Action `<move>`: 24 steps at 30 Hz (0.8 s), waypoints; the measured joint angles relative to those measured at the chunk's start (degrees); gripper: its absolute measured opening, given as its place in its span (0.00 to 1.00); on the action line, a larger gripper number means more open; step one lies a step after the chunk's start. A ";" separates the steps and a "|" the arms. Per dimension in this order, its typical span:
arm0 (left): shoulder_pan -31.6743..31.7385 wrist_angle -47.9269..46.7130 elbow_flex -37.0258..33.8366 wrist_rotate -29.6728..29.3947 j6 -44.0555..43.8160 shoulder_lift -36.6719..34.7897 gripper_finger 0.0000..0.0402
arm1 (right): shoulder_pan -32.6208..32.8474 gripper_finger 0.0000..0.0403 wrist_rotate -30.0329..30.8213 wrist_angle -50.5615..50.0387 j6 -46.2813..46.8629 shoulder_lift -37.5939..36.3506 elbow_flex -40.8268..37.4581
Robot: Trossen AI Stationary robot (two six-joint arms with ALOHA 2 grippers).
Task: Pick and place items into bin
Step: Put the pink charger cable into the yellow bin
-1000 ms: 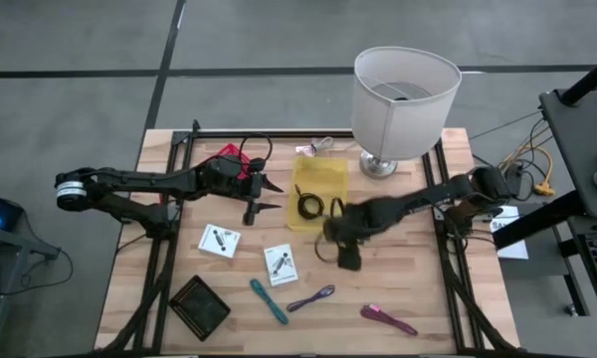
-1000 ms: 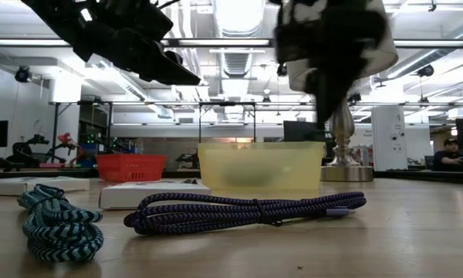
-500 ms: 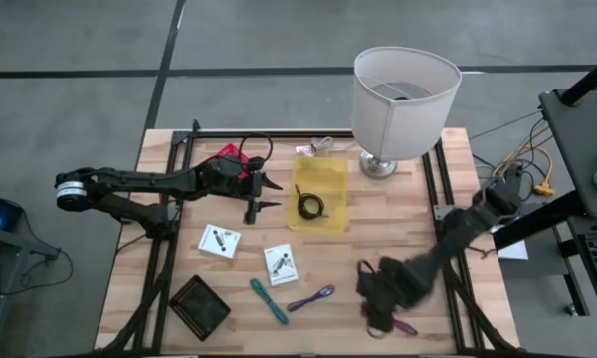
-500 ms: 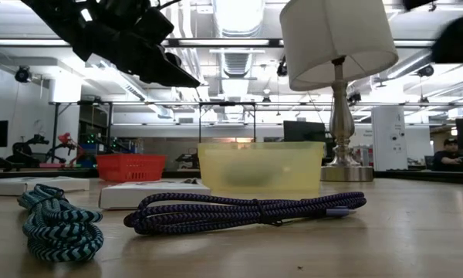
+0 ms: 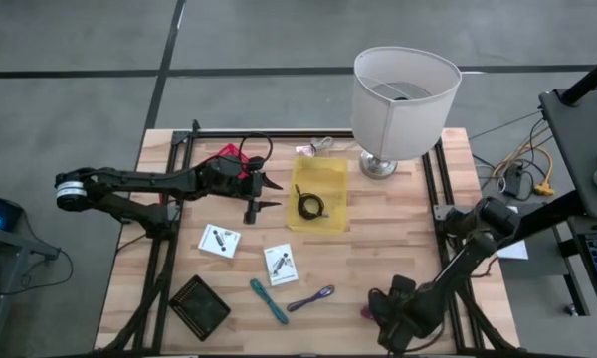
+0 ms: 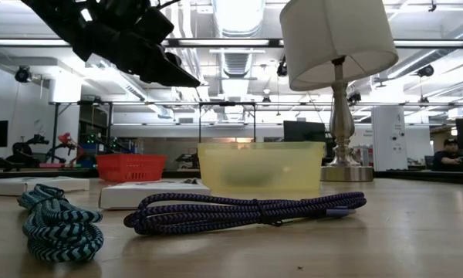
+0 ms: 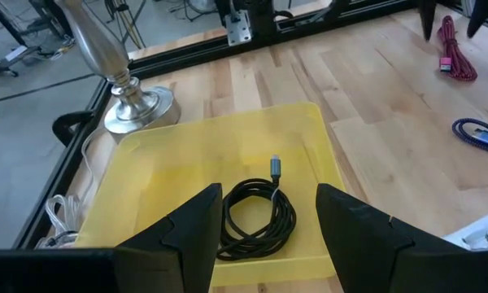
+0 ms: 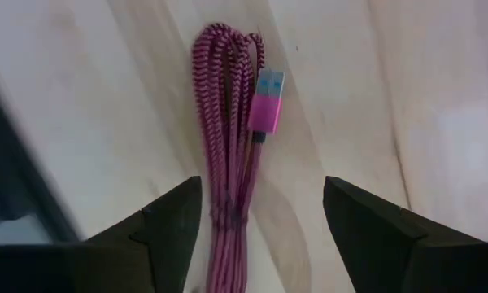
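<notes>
From above, the right claw is hanging low at the near edge of the bench, directly over the pink cable, which is peeking out just beside it; its finger spread cannot be told here. The left claw is waiting beside the yellow bin, fingers partly open. A coiled black cable is lying inside the bin. Between the two claws the purple cable, teal cable and two white cards are resting on the wood, with the lamp beyond the bin.

At bench height neither right claw nor pink cable is showing. The purple cable is stretching in front of the bin, the teal cable to its side.

The left wrist camera is looking down between its fingers into the bin, where the black cable is lying close ahead.

The right wrist camera alone is revealing the grip: its fingers are standing wide apart, straddling the bundled pink cable without touching it.
</notes>
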 joint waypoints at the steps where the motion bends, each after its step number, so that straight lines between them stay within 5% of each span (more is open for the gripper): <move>1: 0.00 0.03 0.00 0.00 0.00 0.00 0.46 | -0.09 0.63 -0.41 0.26 -0.29 1.08 0.00; 13: 0.00 0.36 0.13 -1.49 0.07 0.00 0.46 | -1.06 0.72 -4.49 0.28 -1.33 6.14 0.39; 24: -0.01 0.42 0.13 -1.51 0.09 0.00 0.46 | -1.05 0.44 -4.17 3.39 -4.35 5.78 0.20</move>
